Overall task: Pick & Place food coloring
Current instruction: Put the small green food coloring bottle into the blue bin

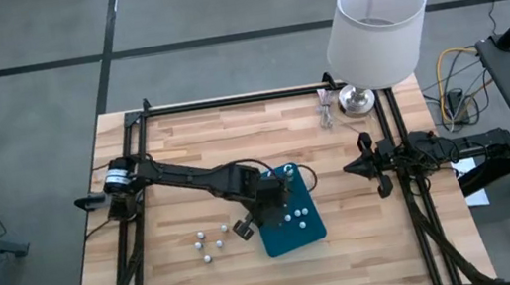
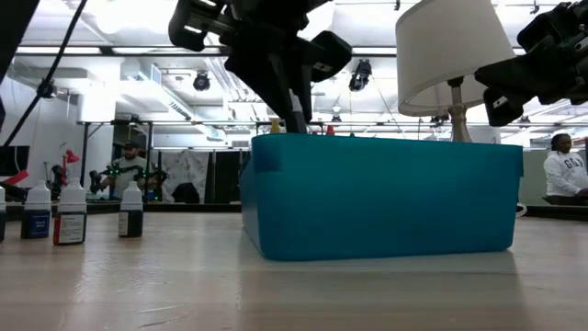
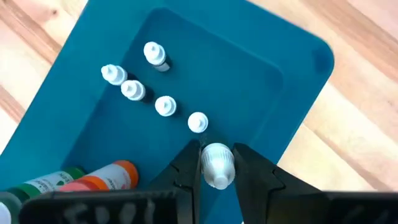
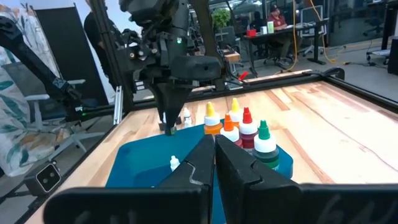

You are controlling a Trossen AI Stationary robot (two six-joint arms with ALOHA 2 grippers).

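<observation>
Low view: the teal tray (image 2: 381,195) wall hides everything inside it, only a few colored bottle tips poke above the rim, and the left arm's fingertips drop behind that rim so the grip can't be read from there. High view: left gripper (image 1: 265,201) sits over the tray's left edge, arm body covers part of the tray, held item not visible from above. Left wrist view settles it: left gripper (image 3: 217,167) jaws are narrowly parted and pinching a small white-capped bottle (image 3: 217,164) by its cap and neck, hanging above the tray floor; bottle body is hidden under the cap. Five more small white-capped bottles (image 3: 164,106) stand in a loose diagonal row on the tray floor, apart from the held one. The taller bottles (image 3: 93,177) with colored tops are cut off at the frame edge there; the right wrist view shows them better, a cluster of orange, yellow, red and green tops (image 4: 239,130) standing at one end of the tray (image 4: 134,158). Outside the tray, several small bottles (image 1: 211,243) are still on the bench (image 1: 175,144) just left of the tray, too small to count reliably from above; the low view shows three of them (image 2: 72,213) upright at the left, labels unreadable. Right gripper (image 1: 370,164) is parked at the bench's right edge, well clear of the tray, jaws pressed together with nothing between them (image 4: 214,163). A lamp (image 1: 374,31) stands at the far right corner. People in the room behind are blurred.
</observation>
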